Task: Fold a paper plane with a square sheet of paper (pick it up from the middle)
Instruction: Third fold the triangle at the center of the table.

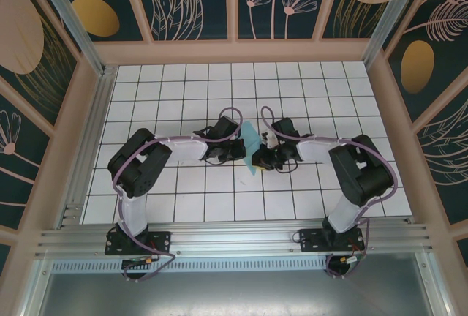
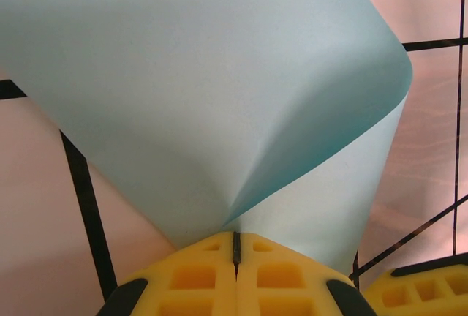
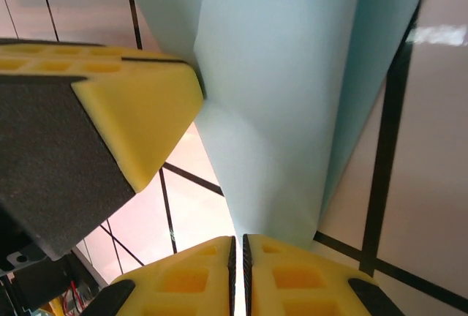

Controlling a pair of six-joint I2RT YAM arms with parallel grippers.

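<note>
Top view: square sheet of paper [image 1: 252, 148] at the middle of the gridded counter [image 1: 183, 82], caught between the two arms. Left fingers [image 1: 238, 149] at its 9 o'clock side, right fingers [image 1: 263, 157] near its 4 o'clock. From up here I cannot tell if either pair is closed.

Left wrist view: left fingers [image 2: 241, 254] pressed together at 6 o'clock of frame, clamped on the sheet [image 2: 205, 74]. A shallow crease fans up from the pinch, and the paper curls over in a soft roll toward 2 o'clock. One yellow pad of the right fingers [image 2: 424, 290] sits at 5 o'clock.

Right wrist view: right fingers [image 3: 247, 254] slightly apart, not yet clamped on the sheet's narrow lower end [image 3: 292, 111]. Left fingers [image 3: 139, 104] at 9 o'clock, just beside the paper.

Whether the sheet touches the counter: cannot tell.
</note>
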